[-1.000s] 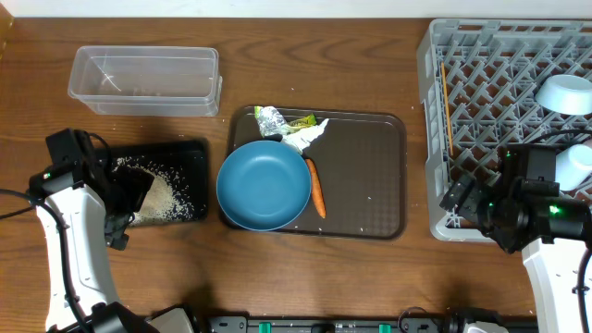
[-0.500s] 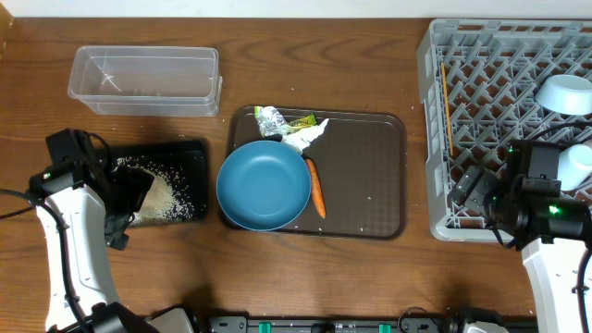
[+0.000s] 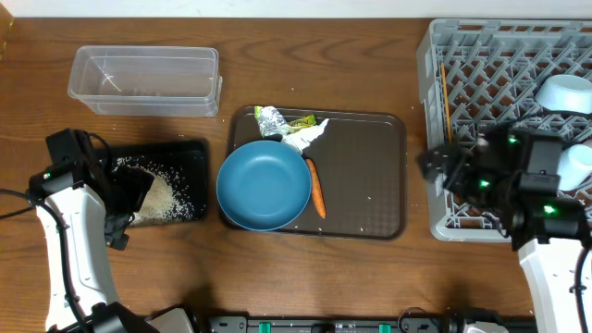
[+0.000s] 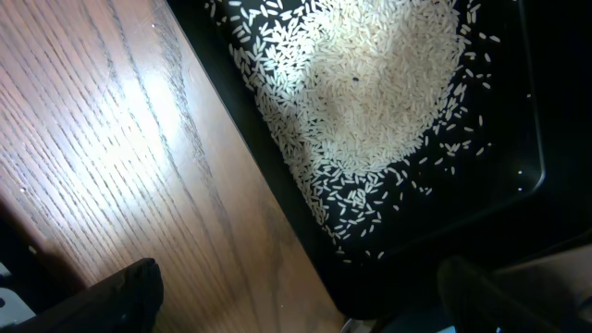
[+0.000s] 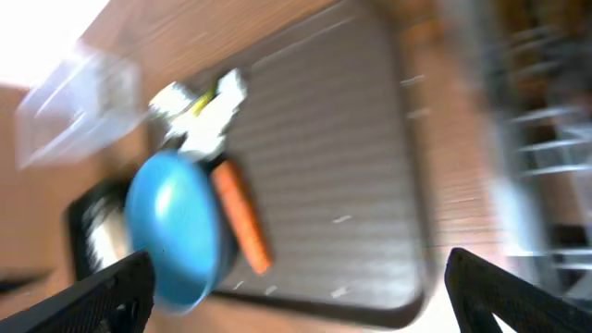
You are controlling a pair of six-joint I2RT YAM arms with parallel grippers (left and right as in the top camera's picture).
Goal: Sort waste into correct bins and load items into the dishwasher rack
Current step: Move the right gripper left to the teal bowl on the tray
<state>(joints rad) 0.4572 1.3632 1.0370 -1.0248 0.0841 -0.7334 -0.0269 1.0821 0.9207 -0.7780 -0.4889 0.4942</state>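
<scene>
Right wrist view is smearing: large grey lattice rack (image 5: 546, 139) is blurring beside the right end effector (image 5: 301, 287). One white cup (image 3: 578, 165) is half hiding behind that arm. Thin wooden chopsticks (image 3: 445, 102) in the rack, count unclear.

Both end effectors are gaping wide, holding nothing. Loose white rice (image 4: 370, 83) is lying in one shallow black tray (image 4: 499, 222), just ahead of the left end effector (image 4: 305, 291). One teal-blue round bowl (image 5: 176, 227) and one orange carrot (image 5: 242, 217) are sitting ahead of the right.

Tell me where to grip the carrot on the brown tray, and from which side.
Take the carrot at its middle, coming straight down from above and pinching across its narrow width. It lies flat on the brown tray, close beside the teal-blue bowl, so a sideways approach looks blocked.
</scene>
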